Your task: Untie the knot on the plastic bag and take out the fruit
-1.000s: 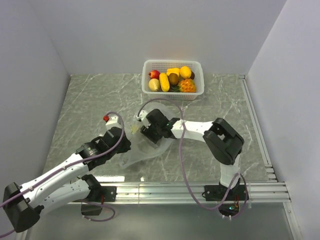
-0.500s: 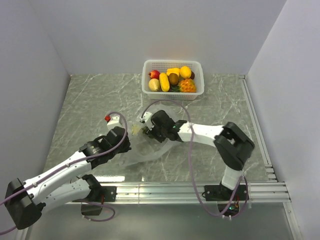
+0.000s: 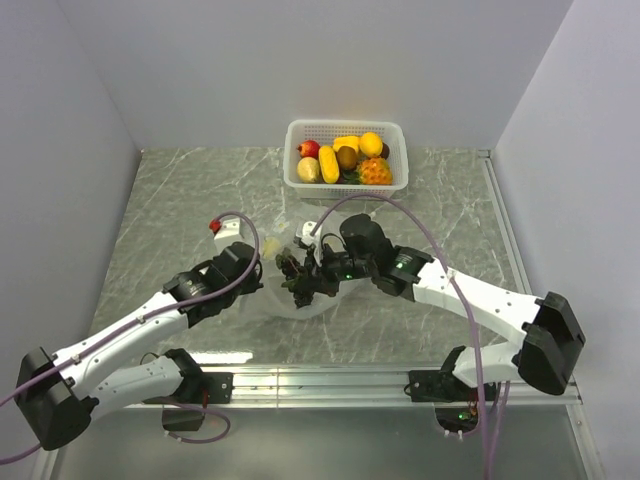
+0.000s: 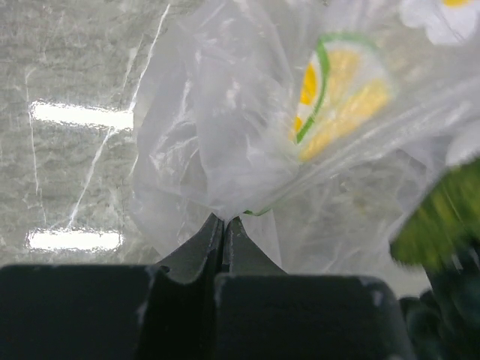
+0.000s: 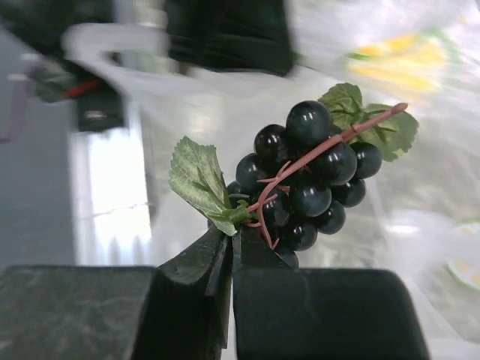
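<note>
**Grape bunch (image 5: 315, 180) out of the plastic bag (image 4: 217, 135), caught in the right gripper (image 5: 229, 236)**

A second ago: right gripper open above the bag, arm folded back on itself. Now clamped tight on the stem and leaf of the dark grape bunch, arm stretched out well above the surface (image 3: 170, 220). Bunch hanging in front of the crinkled plastic rather than under it, so far as can be told from the wrist view.

No change at the left gripper (image 4: 224, 221): closed on a fold of the bag as before, holding it up above the middle of the surface. Bag hanging from the left gripper, printed with yellow citrus slices. No further fruit made out inside it. No knot found in any view, so presumably undone already.

White basket (image 3: 340, 189) at the far edge, well apart, holding other fruit (image 3: 345, 158).

Judged from this: grasp made, one piece freed or very nearly. Probably left to do: carrying the bunch clear, perhaps over to the basket, and letting go. Worth watching: a thin hold on the stem only, and film possibly clinging to the leaves.
</note>
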Tool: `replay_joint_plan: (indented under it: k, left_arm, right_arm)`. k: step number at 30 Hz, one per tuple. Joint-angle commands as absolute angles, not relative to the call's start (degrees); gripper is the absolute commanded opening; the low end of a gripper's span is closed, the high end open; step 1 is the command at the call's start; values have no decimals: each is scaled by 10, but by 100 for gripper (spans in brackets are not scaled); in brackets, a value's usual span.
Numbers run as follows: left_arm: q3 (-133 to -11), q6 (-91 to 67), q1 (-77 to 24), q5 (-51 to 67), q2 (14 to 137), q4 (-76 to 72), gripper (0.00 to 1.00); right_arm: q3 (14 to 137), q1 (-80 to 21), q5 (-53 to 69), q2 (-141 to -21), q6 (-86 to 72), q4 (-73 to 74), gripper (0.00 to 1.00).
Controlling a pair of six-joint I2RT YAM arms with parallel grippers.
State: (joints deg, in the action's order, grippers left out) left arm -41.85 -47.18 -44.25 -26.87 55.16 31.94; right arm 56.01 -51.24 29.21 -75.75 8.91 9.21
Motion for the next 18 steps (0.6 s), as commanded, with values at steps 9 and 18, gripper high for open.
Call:
replay_joint_plan:
  k: [9, 18]
  left_arm:
    - [-387, -482, -432, -251, 555, 313, 1]
    - [-352, -500, -432, -217, 535, 311, 1]
  right_arm:
    - [641, -507, 391, -661, 40, -18, 0]
    - [736, -365, 281, -652, -24, -103, 0]
